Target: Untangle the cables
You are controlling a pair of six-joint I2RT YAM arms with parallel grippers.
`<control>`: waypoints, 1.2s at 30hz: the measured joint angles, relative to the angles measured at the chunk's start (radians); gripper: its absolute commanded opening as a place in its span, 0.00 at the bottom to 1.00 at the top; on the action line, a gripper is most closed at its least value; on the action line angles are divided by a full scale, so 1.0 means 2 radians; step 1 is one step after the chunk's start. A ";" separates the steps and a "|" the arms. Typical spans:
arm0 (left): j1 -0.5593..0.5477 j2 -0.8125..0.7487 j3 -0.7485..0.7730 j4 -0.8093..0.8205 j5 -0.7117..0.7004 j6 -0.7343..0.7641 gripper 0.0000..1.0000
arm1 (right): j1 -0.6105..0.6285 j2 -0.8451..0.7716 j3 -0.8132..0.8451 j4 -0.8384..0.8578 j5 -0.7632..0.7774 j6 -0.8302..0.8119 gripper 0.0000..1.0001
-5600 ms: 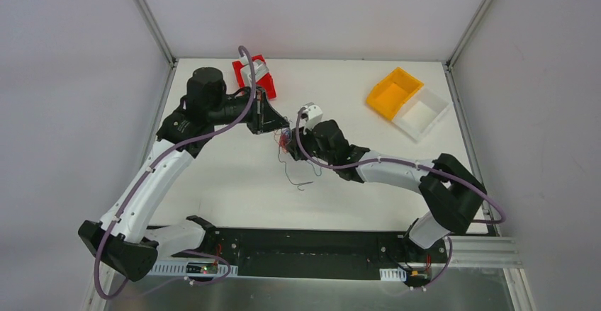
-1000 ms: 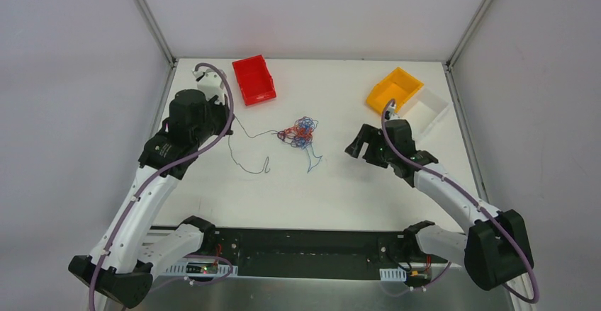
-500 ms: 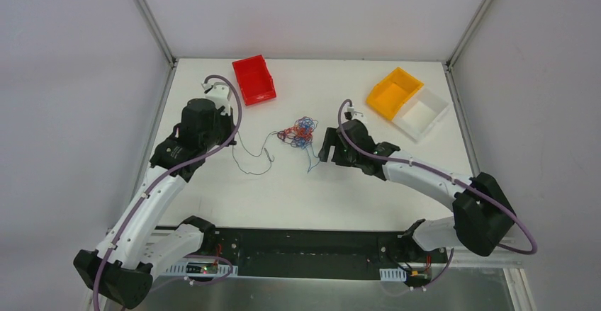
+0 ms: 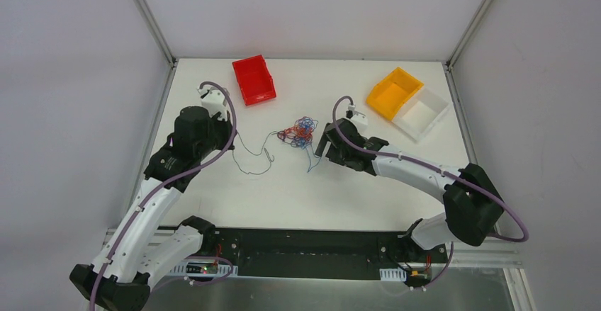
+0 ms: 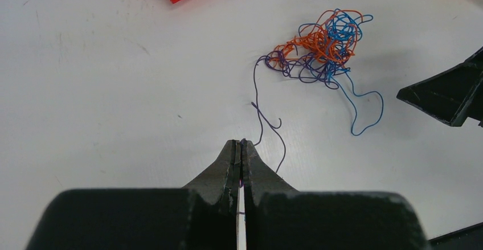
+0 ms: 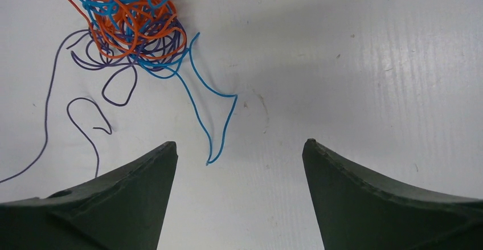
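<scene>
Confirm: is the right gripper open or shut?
Open. The right gripper shows its fingers wide apart in its wrist view, a loose blue cable end between them, ungripped.

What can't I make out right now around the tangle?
Tangle: right wrist view, top cut off by the frame edge; inner crossings overlap.
Purple strand: left wrist view, its end vanishes between the shut left fingers.
Blue strand: top view, too thin to follow into the tangle.

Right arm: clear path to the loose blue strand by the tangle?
Probably yes: the right hand is open, just short of the blue strand and its free end, with nothing between them.
</scene>
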 measured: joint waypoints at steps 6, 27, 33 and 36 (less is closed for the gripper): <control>0.000 -0.001 -0.008 0.006 0.005 0.002 0.00 | 0.007 0.021 0.002 0.016 -0.005 0.036 0.82; 0.000 -0.041 -0.035 0.025 0.008 0.013 0.00 | -0.043 0.179 0.170 0.056 -0.033 -0.042 0.68; 0.000 -0.047 -0.041 0.026 0.007 0.013 0.00 | -0.048 0.228 0.186 0.071 -0.069 -0.043 0.08; 0.000 -0.047 -0.041 0.027 -0.002 0.013 0.00 | -0.053 0.237 0.185 0.071 -0.087 -0.037 0.00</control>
